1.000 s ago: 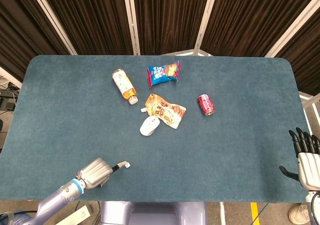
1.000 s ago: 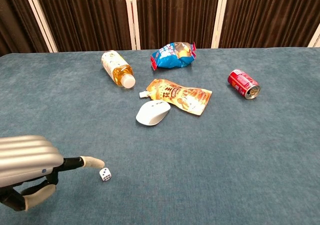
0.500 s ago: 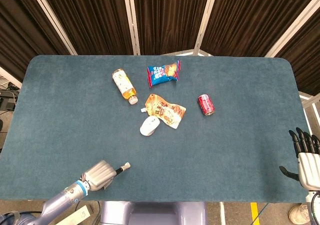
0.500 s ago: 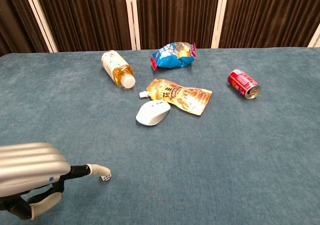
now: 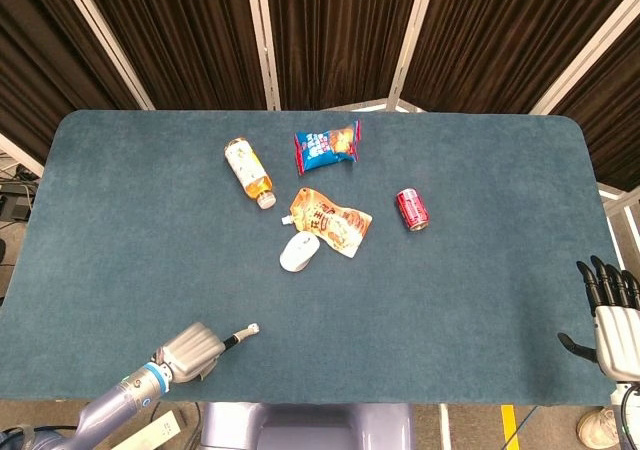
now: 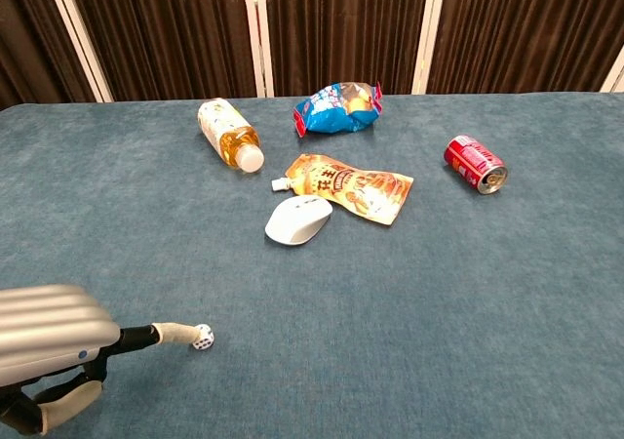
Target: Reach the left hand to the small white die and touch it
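The small white die [image 6: 203, 339] lies on the teal table near the front left edge, and shows in the head view as a white speck, the die [image 5: 255, 327]. My left hand [image 6: 54, 337] is low over the table to the die's left. One finger is stretched out and its fingertip [image 6: 179, 334] touches the die's left side; the other fingers are curled in. In the head view my left hand [image 5: 190, 348] points right toward the die. My right hand [image 5: 610, 315] stands at the table's right front corner with its fingers apart, holding nothing.
Mid-table are a white computer mouse [image 6: 297, 219], an orange snack pouch [image 6: 351, 187], a drink bottle on its side [image 6: 227, 134], a blue chip bag [image 6: 336, 107] and a red can on its side [image 6: 475, 163]. The table's front edge [image 5: 320, 402] is close to my left hand.
My left hand's outstretched finger came down from just above and left of the die until its tip touched it. The hand drew back slightly. The die barely moved; the right hand stayed still.
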You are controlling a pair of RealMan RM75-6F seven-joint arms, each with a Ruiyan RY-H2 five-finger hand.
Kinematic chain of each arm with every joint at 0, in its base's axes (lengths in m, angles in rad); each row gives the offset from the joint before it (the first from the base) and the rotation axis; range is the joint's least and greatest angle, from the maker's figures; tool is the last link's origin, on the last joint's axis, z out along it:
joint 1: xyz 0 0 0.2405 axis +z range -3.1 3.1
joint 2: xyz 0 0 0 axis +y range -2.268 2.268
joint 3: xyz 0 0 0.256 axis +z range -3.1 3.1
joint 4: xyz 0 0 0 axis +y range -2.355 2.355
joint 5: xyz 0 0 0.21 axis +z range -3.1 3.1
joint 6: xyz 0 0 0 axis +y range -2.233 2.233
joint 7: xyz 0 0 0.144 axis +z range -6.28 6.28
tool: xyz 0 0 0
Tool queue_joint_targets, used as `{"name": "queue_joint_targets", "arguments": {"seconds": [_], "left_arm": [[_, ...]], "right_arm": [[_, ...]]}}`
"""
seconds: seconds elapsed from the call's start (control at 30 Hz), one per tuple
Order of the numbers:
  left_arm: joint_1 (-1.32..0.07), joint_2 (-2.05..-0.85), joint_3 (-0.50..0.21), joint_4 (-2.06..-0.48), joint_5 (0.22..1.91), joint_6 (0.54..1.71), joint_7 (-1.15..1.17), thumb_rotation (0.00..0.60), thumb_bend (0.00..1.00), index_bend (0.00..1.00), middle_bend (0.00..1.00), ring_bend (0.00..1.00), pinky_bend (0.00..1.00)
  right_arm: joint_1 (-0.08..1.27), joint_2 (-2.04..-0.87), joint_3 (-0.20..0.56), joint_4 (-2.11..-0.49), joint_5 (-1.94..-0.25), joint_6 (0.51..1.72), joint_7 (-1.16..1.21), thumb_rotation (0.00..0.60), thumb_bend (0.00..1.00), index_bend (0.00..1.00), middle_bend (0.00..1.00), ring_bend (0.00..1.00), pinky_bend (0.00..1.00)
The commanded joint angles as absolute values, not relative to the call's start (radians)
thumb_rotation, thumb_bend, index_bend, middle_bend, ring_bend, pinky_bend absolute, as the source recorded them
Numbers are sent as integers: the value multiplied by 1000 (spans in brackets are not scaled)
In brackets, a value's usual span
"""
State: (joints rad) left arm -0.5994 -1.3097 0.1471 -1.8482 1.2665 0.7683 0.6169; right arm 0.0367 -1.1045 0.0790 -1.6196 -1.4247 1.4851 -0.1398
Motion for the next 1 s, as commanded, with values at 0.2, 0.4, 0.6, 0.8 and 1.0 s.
{"name": "queue_joint_targets", "arguments": {"seconds": [0.2,0.4,0.6,0.8,1.0], "left_arm": [[-590,-1288,174,-1851,1283,785,585,600,747,0,809,873,858],[-562,-1250,209,-1859,1341,825,543,600,745,0,808,872,858],[-502,-1213,218,-1855,1475,959,430,600,742,0,728,807,810],[-401,-1173,200,-1818,1628,1227,363,600,543,0,176,331,444],[-278,-1117,187,-1803,1646,1448,340,600,348,0,0,0,42]], "right_arm": [[36,-1104,79,-1622,-1424,1487,-142,600,19,0,0,0,0],[35,-1106,77,-1622,-1430,1491,-145,600,19,0,0,0,0],[34,-1108,75,-1623,-1431,1490,-152,600,19,0,0,0,0],[34,-1107,74,-1624,-1432,1491,-150,600,19,0,0,0,0],[36,-1103,77,-1634,-1439,1495,-148,600,19,0,0,0,0]]}}
